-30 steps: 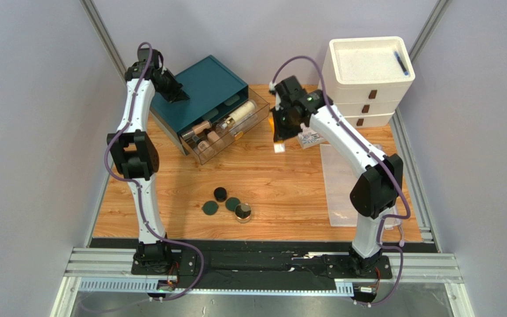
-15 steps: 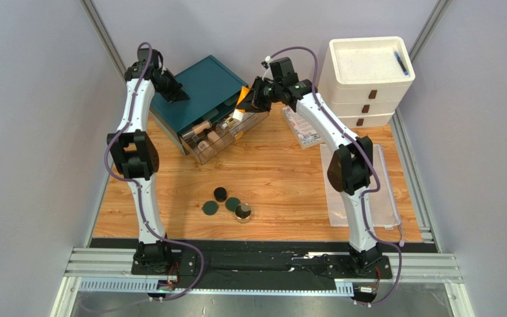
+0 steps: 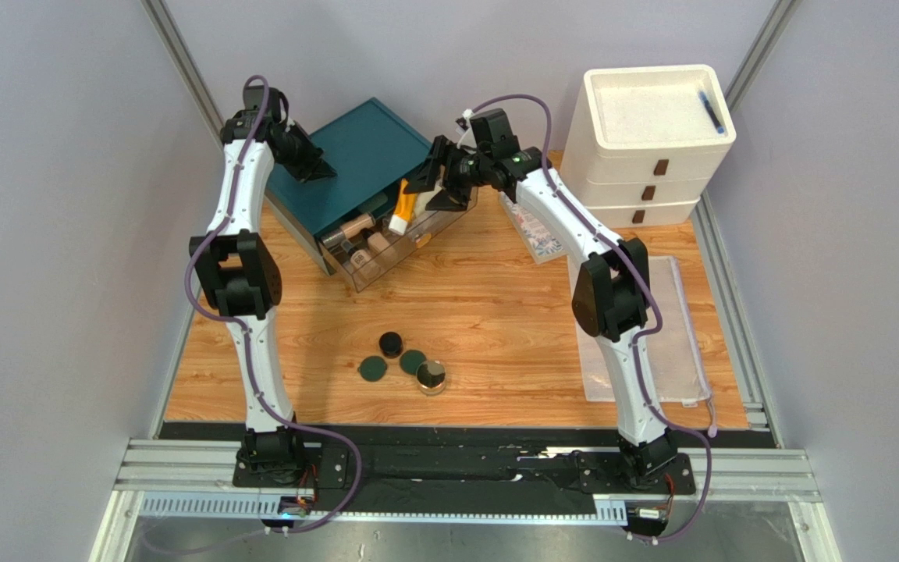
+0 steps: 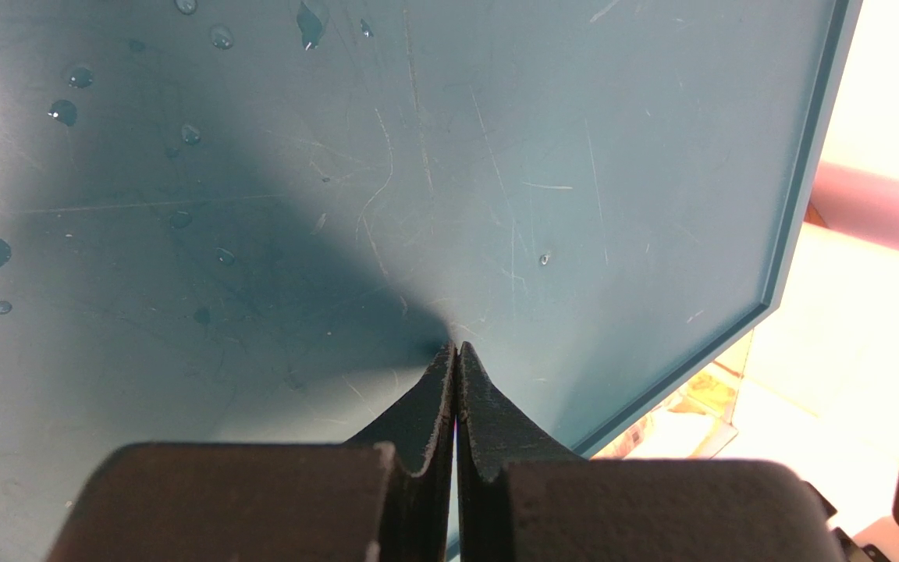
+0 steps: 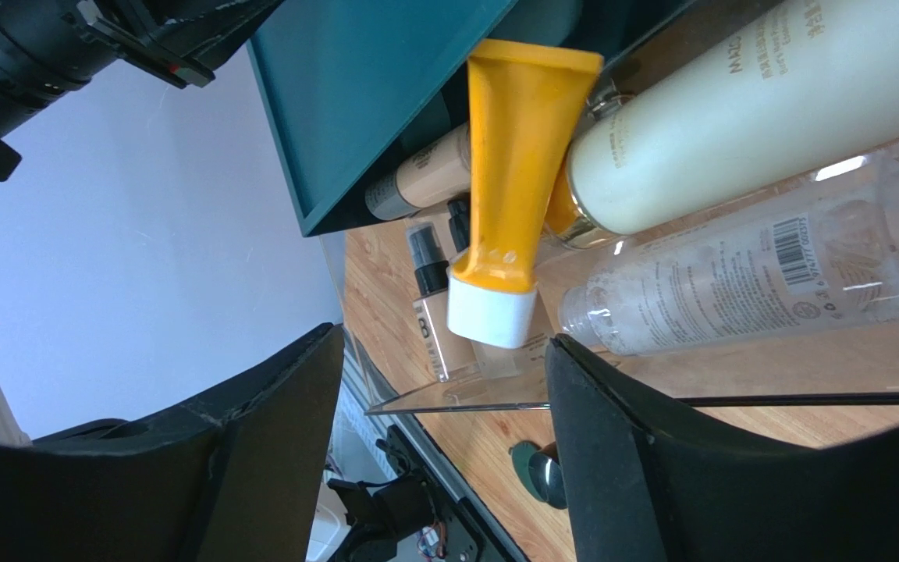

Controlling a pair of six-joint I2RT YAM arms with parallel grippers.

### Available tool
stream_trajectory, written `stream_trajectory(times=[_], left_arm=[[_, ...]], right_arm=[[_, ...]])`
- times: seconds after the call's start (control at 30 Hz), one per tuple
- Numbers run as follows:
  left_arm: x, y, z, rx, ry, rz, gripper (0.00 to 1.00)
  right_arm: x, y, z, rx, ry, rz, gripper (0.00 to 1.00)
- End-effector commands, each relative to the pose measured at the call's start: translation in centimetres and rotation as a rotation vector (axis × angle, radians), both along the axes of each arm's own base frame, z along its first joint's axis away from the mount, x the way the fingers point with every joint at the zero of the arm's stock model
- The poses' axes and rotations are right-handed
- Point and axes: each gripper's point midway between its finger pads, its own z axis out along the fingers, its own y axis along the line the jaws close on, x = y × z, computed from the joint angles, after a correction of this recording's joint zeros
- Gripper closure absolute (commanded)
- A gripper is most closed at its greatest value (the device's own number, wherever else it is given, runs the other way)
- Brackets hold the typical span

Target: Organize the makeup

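Observation:
The makeup is in two places. In the clear drawer [image 3: 386, 252] pulled out of the teal box [image 3: 360, 141] lie beige bottles [image 5: 428, 176], a cream-gold bottle [image 5: 759, 105], a clear tube [image 5: 759, 275] and the orange white-capped tube [image 5: 513, 176]. The orange tube leans on the others, cap towards me. My right gripper [image 5: 443, 345] hangs open just off that cap [image 3: 400, 218], touching nothing. Several round dark compacts [image 3: 402, 361] sit on the wood near the front. My left gripper [image 4: 454, 348] is shut, tips resting on the teal box top [image 4: 302, 176].
White stacked drawers [image 3: 651, 141] stand at the back right, with a dark pen-like item on top. A flat patterned booklet [image 3: 533, 228] lies beside them. Along the right edge lies a clear mesh pouch [image 3: 636, 334]. Grey walls close in both sides.
My right arm swung left from the booklet area to the clear drawer carrying the orange tube. Its jaws then opened and the tube now lies in the drawer. The left arm stayed put.

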Motion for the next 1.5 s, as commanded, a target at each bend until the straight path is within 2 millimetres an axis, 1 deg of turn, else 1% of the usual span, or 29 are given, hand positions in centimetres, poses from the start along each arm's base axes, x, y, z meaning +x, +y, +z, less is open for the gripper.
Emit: stream_trajectory(times=[0.0, 0.07, 0.13, 0.2, 0.23, 0.3, 0.33, 0.37, 0.4, 0.43, 0.47, 0.53, 0.57, 0.7, 0.87, 0.9, 0.97, 1.03, 1.07, 1.1, 1.13, 1.2, 1.27, 1.3, 1.33, 1.37, 1.4, 1.43, 1.47], left_arm=[[-6.1, 0.5, -9.7, 0.074, 0.385, -0.018, 1.00], [-6.2, 0.5, -9.7, 0.071, 0.387, -0.017, 1.00], [-6.1, 0.5, -9.6, 0.071, 0.384, -0.017, 1.00], [-6.2, 0.5, -9.7, 0.073, 0.386, -0.020, 1.00], [-6.3, 0.5, -9.9, 0.074, 0.389, -0.021, 1.00], [-6.3, 0.5, -9.9, 0.073, 0.388, -0.022, 1.00], [-6.4, 0.5, -10.0, 0.072, 0.391, -0.020, 1.00], [-6.3, 0.6, -9.9, 0.072, 0.388, -0.020, 1.00], [-6.3, 0.5, -9.9, 0.072, 0.386, -0.022, 1.00], [-6.3, 0.4, -9.9, 0.070, 0.386, -0.023, 1.00], [-6.3, 0.5, -10.0, 0.071, 0.387, -0.021, 1.00], [-6.4, 0.5, -10.0, 0.071, 0.390, -0.021, 1.00], [-6.3, 0.5, -10.0, 0.071, 0.389, -0.021, 1.00], [-6.3, 0.5, -10.1, 0.068, 0.389, -0.022, 1.00], [-6.4, 0.4, -10.1, 0.066, 0.389, -0.023, 1.00], [-6.4, 0.4, -10.2, 0.067, 0.390, -0.024, 1.00], [-6.4, 0.5, -10.1, 0.069, 0.387, -0.022, 1.00], [-6.4, 0.5, -9.9, 0.073, 0.384, -0.025, 1.00], [-6.4, 0.4, -9.9, 0.071, 0.385, -0.026, 1.00], [-6.4, 0.4, -9.9, 0.071, 0.383, -0.026, 1.00], [-6.4, 0.5, -9.9, 0.071, 0.383, -0.024, 1.00], [-6.4, 0.5, -10.0, 0.074, 0.386, -0.026, 1.00], [-6.5, 0.5, -10.1, 0.072, 0.391, -0.025, 1.00], [-6.5, 0.4, -10.3, 0.068, 0.392, -0.027, 1.00], [-6.5, 0.4, -10.2, 0.069, 0.392, -0.027, 1.00], [-6.4, 0.4, -10.3, 0.069, 0.393, -0.025, 1.00], [-6.4, 0.4, -10.2, 0.066, 0.391, -0.026, 1.00], [-6.3, 0.4, -10.2, 0.067, 0.390, -0.026, 1.00], [-6.3, 0.3, -10.2, 0.066, 0.390, -0.028, 1.00]], right_arm=[[0.5, 0.5, 5.2, 0.083, -0.133, 0.018, 0.31], [0.4, -0.2, 6.5, 0.091, -0.164, 0.019, 0.31], [0.8, -1.4, 6.5, 0.085, -0.162, -0.003, 0.32], [0.7, -2.7, 7.9, 0.092, -0.183, -0.024, 0.37], [1.0, -3.8, 7.1, 0.083, -0.159, -0.045, 0.39], [0.8, -5.4, 8.1, 0.099, -0.163, -0.060, 0.63], [0.4, -6.0, 6.4, 0.089, -0.118, -0.058, 0.77], [-0.1, -6.3, 6.2, 0.100, -0.103, -0.040, 1.00], [-0.5, -7.1, 6.5, 0.108, -0.107, -0.038, 1.00], [-1.0, -7.5, 6.0, 0.106, -0.093, -0.030, 1.00], [-1.7, -7.9, 3.9, 0.086, -0.049, -0.021, 1.00], [-2.6, -8.4, 3.2, 0.081, -0.027, -0.014, 1.00], [-3.3, -8.6, 1.4, 0.067, 0.016, -0.009, 1.00], [-5.6, -8.8, -2.5, 0.024, 0.117, 0.031, 1.00], [-6.3, -8.3, -5.8, -0.006, 0.182, 0.067, 1.00], [-6.2, -7.9, -5.4, -0.010, 0.185, 0.075, 1.00], [-5.8, -7.3, -6.3, -0.020, 0.205, 0.077, 1.00], [-5.1, -6.5, -5.6, -0.016, 0.182, 0.078, 1.00], [-4.9, -6.1, -6.7, -0.033, 0.205, 0.074, 1.00], [-4.3, -5.4, -5.7, -0.024, 0.181, 0.080, 1.00], [-4.1, -5.1, -5.7, -0.016, 0.195, 0.073, 1.00], [-3.3, -4.1, -6.6, -0.003, 0.214, 0.072, 1.00], [-1.8, -3.3, -5.5, 0.025, 0.192, 0.055, 1.00], [-1.4, -2.8, -6.4, 0.020, 0.206, 0.050, 1.00], [-0.2, -2.3, -5.2, 0.032, 0.162, 0.039, 1.00], [0.2, -1.8, -5.0, 0.040, 0.162, 0.031, 1.00], [0.9, -1.4, -6.4, 0.037, 0.182, 0.023, 1.00], [1.2, -0.9, -6.4, 0.048, 0.185, 0.027, 1.00], [1.9, 0.0, -4.9, 0.082, 0.170, 0.022, 1.00]])
